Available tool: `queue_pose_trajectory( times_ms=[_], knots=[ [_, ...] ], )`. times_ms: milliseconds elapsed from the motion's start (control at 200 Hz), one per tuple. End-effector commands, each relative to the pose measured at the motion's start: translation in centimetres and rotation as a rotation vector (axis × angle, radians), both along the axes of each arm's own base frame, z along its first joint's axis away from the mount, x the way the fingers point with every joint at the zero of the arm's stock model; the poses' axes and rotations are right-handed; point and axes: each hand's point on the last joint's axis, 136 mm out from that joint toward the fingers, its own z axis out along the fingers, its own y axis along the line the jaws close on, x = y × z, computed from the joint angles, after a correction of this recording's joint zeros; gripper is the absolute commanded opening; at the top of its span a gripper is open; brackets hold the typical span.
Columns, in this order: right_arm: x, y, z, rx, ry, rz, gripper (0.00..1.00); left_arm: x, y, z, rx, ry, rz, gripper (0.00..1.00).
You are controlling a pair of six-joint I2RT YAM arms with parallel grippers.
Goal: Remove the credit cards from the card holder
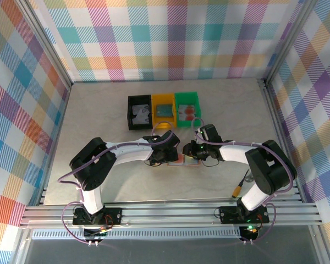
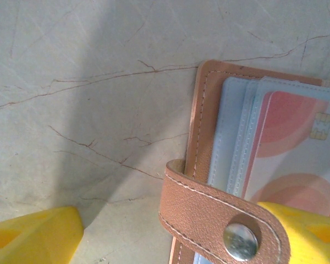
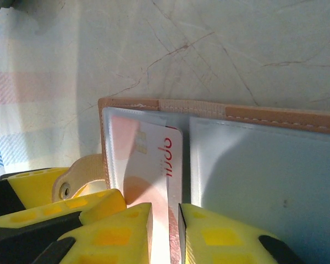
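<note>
While the card holder is lying spread open and flat on the table between the two arms, its reddish-brown grained cover is showing as a stitched border around smooth grey-blue pockets. A pale credit card with red-orange round spots and a small gold chip is sitting in the left pocket, its rounded corner poking out.

Now the right gripper is pressing down right on that card: its blocky yellow fingers are standing only a narrow slit apart, and the card's long edge is showing in the slit. Whether it is actually pinching the card, I cannot tell from here.

Over on the other side, the left gripper is gaping wide and holding nothing. One yellow finger is hovering over bare stone-patterned tabletop, and the other is touching the end of the holder's leather strap, beside its shiny round metal snap.

Farther back, three small plastic bins are standing in a row, touching: black, yellow and green, each with something flat inside. Bright plaid walls are closing in the table.
</note>
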Motion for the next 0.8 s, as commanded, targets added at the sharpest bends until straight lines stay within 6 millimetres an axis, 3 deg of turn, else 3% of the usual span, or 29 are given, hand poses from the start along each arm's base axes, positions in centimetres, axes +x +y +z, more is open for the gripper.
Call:
queue_pose_trajectory(
  times_ms=[0, 275, 565, 795],
  knots=[
    [0.1, 0.1, -0.4, -0.013, 0.000, 0.014, 0.21, -5.9, 0.2, -6.7, -0.016, 0.286, -0.044, 0.83],
    [0.0, 0.6, -0.7, 0.016, -0.002, 0.033, 0.21, -5.9, 0.0, -6.9, -0.019, 0.291, -0.048, 0.82],
    [-0.1, 1.2, 0.4, 0.072, -0.051, 0.060, 0.20, -5.9, 0.0, -7.1, -0.020, 0.300, -0.050, 0.82],
    [-0.1, 0.7, -0.7, 0.032, -0.028, 0.047, 0.20, -5.9, -0.1, -7.1, -0.024, 0.300, -0.050, 0.82]
  ],
)
